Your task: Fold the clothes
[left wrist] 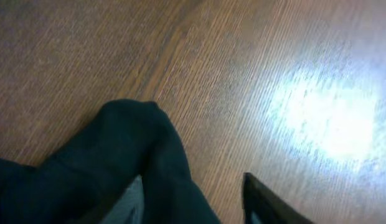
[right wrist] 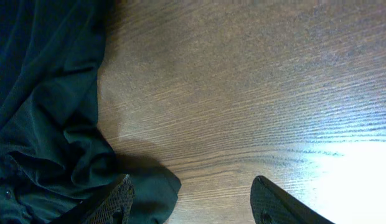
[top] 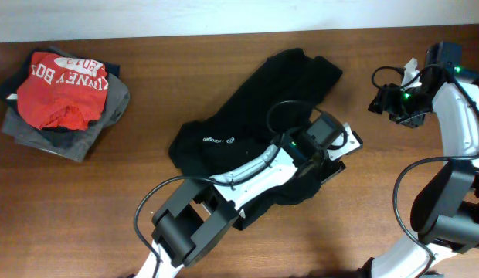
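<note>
Folding is being opened on the crumpled black fabric garment [top: 255, 116], judged not yet flattened.

Overhead, the garment is lying bunched mid-way on the brown wooden table [top: 108, 193]; the left gripper [top: 328, 154] is being held over its lower right edge, the right gripper [top: 388, 100] near its upper right edge but apart, while a heap of clothes topped by a red printed T-shirt [top: 62, 89] is waiting far left. At the left wrist, jaws are being closed, a fold draped over one finger, nothing pinched. At the right wrist, jaws are being held wide, a garment corner [right wrist: 155, 186] lying below them. Next, an edge is being called for: pinched, then drawn flat.
</note>
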Tool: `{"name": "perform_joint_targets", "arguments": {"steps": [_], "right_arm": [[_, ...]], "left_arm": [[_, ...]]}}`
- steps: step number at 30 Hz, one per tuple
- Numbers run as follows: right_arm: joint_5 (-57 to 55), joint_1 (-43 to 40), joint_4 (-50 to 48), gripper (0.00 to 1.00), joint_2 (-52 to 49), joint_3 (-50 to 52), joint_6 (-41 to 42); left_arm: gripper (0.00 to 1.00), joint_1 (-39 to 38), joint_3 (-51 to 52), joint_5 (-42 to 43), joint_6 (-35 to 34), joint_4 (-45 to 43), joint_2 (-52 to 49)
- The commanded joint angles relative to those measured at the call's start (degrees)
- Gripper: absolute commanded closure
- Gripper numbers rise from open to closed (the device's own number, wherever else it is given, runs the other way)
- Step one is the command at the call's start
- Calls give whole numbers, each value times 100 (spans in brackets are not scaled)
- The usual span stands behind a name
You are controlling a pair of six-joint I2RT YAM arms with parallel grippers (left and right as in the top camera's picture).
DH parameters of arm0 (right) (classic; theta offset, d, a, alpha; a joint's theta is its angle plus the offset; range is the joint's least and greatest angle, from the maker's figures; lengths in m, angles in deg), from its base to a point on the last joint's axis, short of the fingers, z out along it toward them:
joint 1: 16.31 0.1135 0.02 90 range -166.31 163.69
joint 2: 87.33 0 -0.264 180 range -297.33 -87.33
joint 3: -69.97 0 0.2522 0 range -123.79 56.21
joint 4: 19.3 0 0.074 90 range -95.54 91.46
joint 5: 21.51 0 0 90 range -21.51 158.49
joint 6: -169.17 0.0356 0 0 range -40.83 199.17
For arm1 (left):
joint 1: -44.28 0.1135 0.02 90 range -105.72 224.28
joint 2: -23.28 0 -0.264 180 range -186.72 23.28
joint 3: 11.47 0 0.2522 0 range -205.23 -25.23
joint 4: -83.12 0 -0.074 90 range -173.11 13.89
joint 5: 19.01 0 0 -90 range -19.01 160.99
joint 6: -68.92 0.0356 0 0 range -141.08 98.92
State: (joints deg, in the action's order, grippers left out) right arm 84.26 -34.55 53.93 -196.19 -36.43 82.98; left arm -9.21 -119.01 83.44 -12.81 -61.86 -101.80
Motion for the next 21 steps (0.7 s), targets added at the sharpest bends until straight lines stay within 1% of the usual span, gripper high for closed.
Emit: {"name": "perform_joint_targets", "arguments": {"steps": [1,7,12,14,17,21], "right_arm": [[94,-15,-83,35,-39,46,-61],[94,-15,-127,35,-39,46,-61],[94,-15,-125,35,-39,46,-61],[94,-15,-125,35,-39,46,-61],[92,-15,-127,35,-39,46,-63],[92,-15,-127,35,-39,46,-63]], "left_arm": [[55,-175,-146,-660,326,153,-157],[56,-341,-157,-953,509,162,-437],[56,-363,-164,-1246,511,127,-507],[57,-363,-164,-1484,483,85,-557],[57,-363,-164,-2129,175,4,-636],[63,-363,-164,-2302,160,4,-640]]}}
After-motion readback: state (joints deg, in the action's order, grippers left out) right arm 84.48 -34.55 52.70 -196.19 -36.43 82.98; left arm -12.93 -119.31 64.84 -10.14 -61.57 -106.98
